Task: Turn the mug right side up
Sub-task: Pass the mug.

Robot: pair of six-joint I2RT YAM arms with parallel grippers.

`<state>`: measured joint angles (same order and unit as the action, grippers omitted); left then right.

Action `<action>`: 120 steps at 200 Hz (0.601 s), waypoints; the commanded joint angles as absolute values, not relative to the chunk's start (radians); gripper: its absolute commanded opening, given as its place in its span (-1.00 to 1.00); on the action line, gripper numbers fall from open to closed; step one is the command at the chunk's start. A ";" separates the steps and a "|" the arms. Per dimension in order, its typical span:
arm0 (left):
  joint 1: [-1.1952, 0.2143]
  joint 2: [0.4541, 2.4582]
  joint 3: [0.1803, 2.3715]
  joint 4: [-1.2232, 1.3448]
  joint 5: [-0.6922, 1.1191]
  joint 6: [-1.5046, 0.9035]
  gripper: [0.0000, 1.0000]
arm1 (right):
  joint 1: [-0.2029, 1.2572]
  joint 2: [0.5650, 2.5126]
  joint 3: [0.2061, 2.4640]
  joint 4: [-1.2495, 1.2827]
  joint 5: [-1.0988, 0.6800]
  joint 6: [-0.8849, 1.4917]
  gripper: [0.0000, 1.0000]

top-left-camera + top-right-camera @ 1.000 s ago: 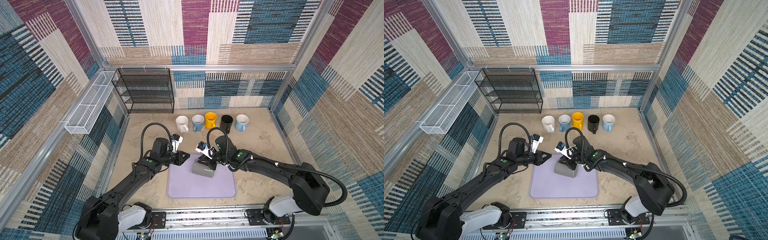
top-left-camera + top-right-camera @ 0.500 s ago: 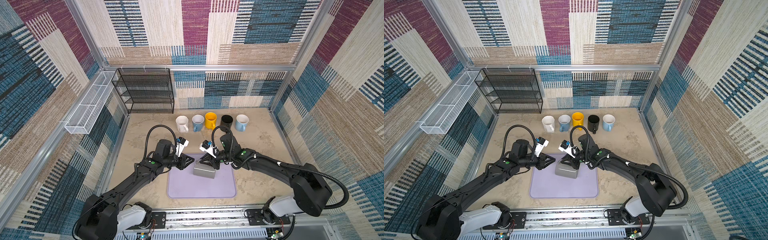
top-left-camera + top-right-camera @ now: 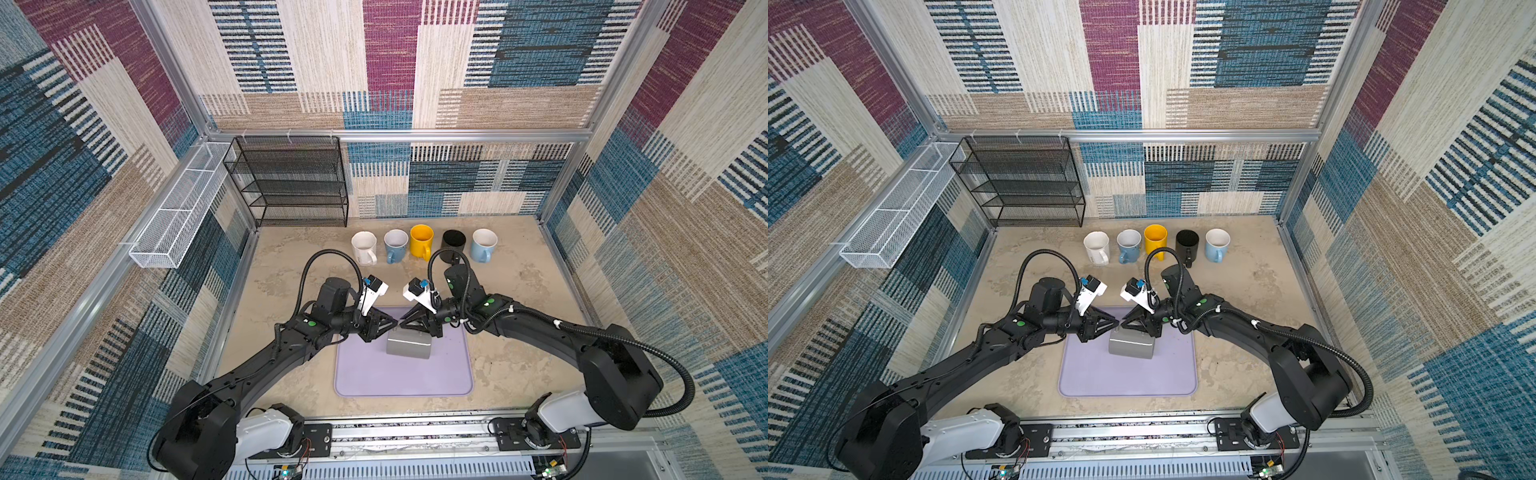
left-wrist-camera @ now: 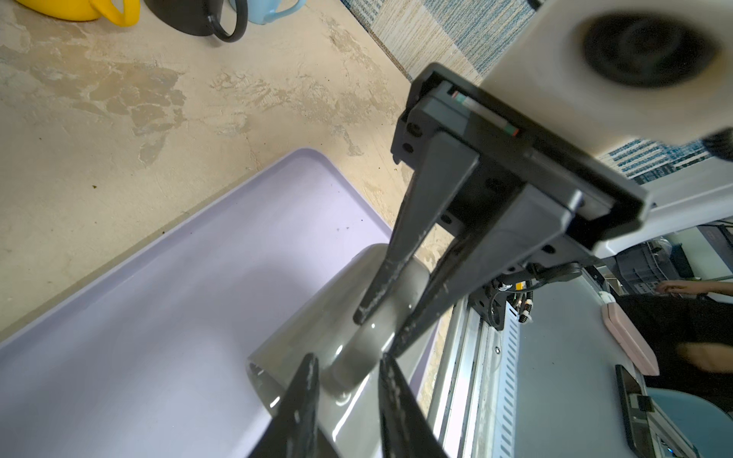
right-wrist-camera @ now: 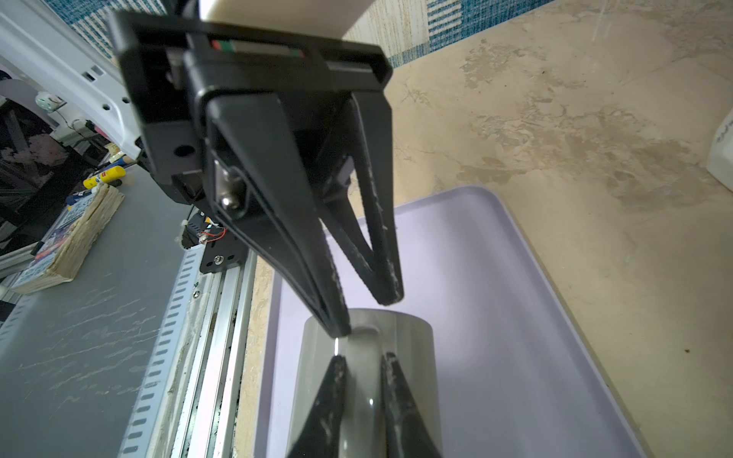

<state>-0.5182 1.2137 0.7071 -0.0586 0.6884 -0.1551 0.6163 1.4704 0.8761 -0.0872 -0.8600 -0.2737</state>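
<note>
A grey mug (image 3: 409, 348) (image 3: 1131, 348) lies on its side over the lavender mat (image 3: 399, 382) (image 3: 1125, 384), handle on top. My right gripper (image 3: 406, 329) (image 5: 361, 359) is shut on that handle, one finger on each side. From the opposite side, my left gripper (image 3: 394, 326) (image 4: 348, 359) stands open at the mug's left end, its fingers astride the handle's root. In the left wrist view the mug (image 4: 313, 313) shows its open rim nearest, with the right gripper (image 4: 377, 333) beyond. The right wrist view has the mug (image 5: 412, 376) below the left gripper (image 5: 365, 315).
Several upright mugs line the back of the table: white (image 3: 364, 247), blue (image 3: 395, 245), yellow (image 3: 422, 241), black (image 3: 453, 245), light blue (image 3: 483, 244). A black wire rack (image 3: 291, 183) stands at the back left, and a white wire basket (image 3: 178, 216) hangs on the left wall.
The left gripper has moved right until its fingertips reach the mug's end. The right gripper has turned slightly with the mug, which now lies level instead of tilted.
</note>
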 commanded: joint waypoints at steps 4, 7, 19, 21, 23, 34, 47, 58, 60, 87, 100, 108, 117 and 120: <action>-0.528 1.227 0.727 -0.041 0.721 -0.108 -0.44 | 0.612 1.471 0.893 -0.016 -0.936 -0.275 -1.00; -0.530 1.229 0.726 -0.041 0.723 -0.108 -0.44 | 0.611 1.471 0.892 -0.017 -0.938 -0.275 -1.00; -0.533 1.229 0.729 -0.041 0.728 -0.103 -0.44 | 0.607 1.470 0.892 -0.013 -0.948 -0.272 -1.00; -0.535 1.229 0.729 -0.041 0.728 -0.103 -0.44 | 0.606 1.470 0.892 -0.012 -0.948 -0.272 -1.00; -0.535 1.229 0.728 -0.041 0.729 -0.102 -0.44 | 0.606 1.470 0.893 -0.012 -0.949 -0.272 -1.00; -0.536 1.227 0.728 -0.042 0.735 -0.100 -0.44 | 0.601 1.468 0.892 -0.010 -0.958 -0.270 -1.00; -0.537 1.222 0.726 -0.043 0.737 -0.096 -0.44 | 0.593 1.466 0.889 -0.001 -0.972 -0.264 -1.00; -0.539 1.221 0.725 -0.045 0.743 -0.092 -0.44 | 0.588 1.466 0.887 0.002 -0.986 -0.262 -1.00; -0.539 1.221 0.726 -0.047 0.744 -0.091 -0.44 | 0.586 1.466 0.888 0.003 -0.989 -0.262 -1.00; -0.542 1.223 0.726 -0.049 0.755 -0.084 -0.45 | 0.578 1.461 0.886 0.015 -1.024 -0.252 -1.00; -0.544 1.224 0.728 -0.052 0.759 -0.081 -0.45 | 0.575 1.461 0.888 0.018 -1.033 -0.251 -1.00; -0.545 1.223 0.729 -0.053 0.761 -0.080 -0.45 | 0.574 1.463 0.892 0.013 -1.045 -0.252 -1.00; -0.545 1.226 0.732 -0.055 0.763 -0.078 -0.45 | 0.574 1.463 0.893 0.016 -1.055 -0.250 -1.00; -0.547 1.227 0.733 -0.055 0.764 -0.077 -0.45 | 0.574 1.465 0.892 0.017 -1.060 -0.250 -1.00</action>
